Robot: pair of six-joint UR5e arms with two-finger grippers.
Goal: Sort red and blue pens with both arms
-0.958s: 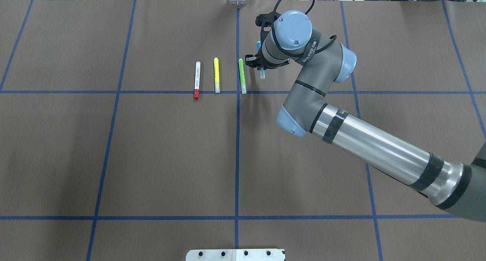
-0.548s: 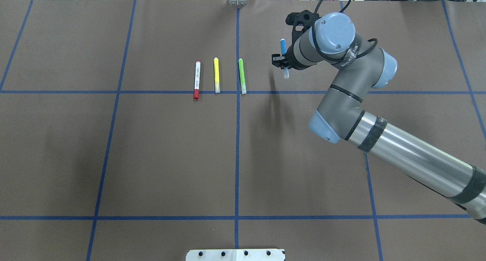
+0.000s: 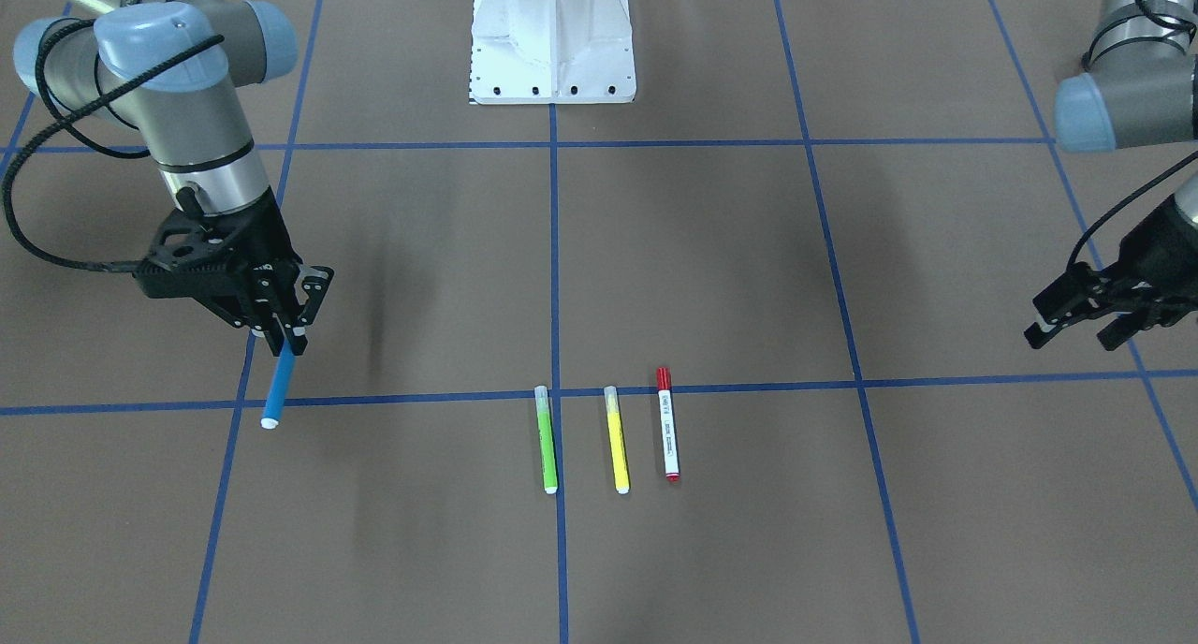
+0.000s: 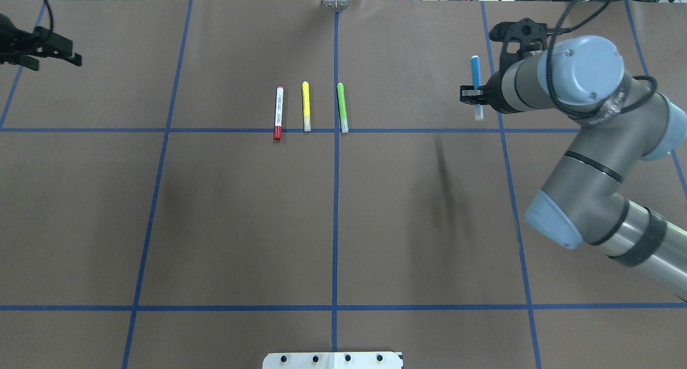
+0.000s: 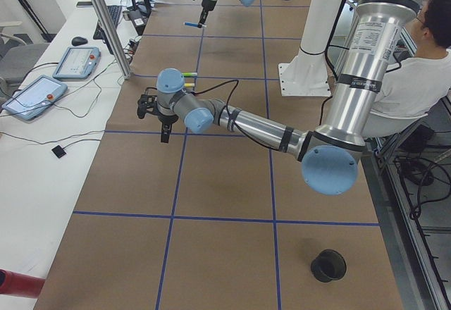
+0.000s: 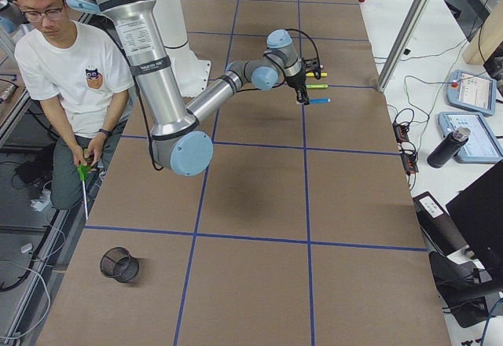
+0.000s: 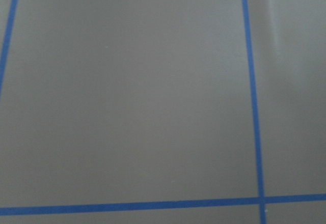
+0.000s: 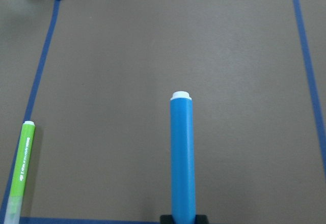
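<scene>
Left arm: comes in at the counter's left corner on the side away from the robot. The left jaws stand apart with nothing between them, above bare brown surface. The left wrist view shows only that surface and blue tape lines.

Red pen: white printed barrel, lying flat near the middle of the counter, in the half away from the robot. Its red cap points toward the robot and reaches a cross tape line. It is well apart from both sets of jaws.

Yellow pen: just right of the red pen and parallel to it, not touching.

Green pen: next in the row, parallel, just right of the centre tape line.

Blue pen: toward the counter's right side, lifted off the surface. It is clamped in the right jaws near its clear-cap end. The short cap end sticks out on the robot's side. The long blue barrel runs out past the jaws, away from the robot, ending in a white tip.

Right arm: reaches in from the right edge, right jaws closed on the blue pen.

White pedestal base: at the middle of the robot's edge.
</scene>
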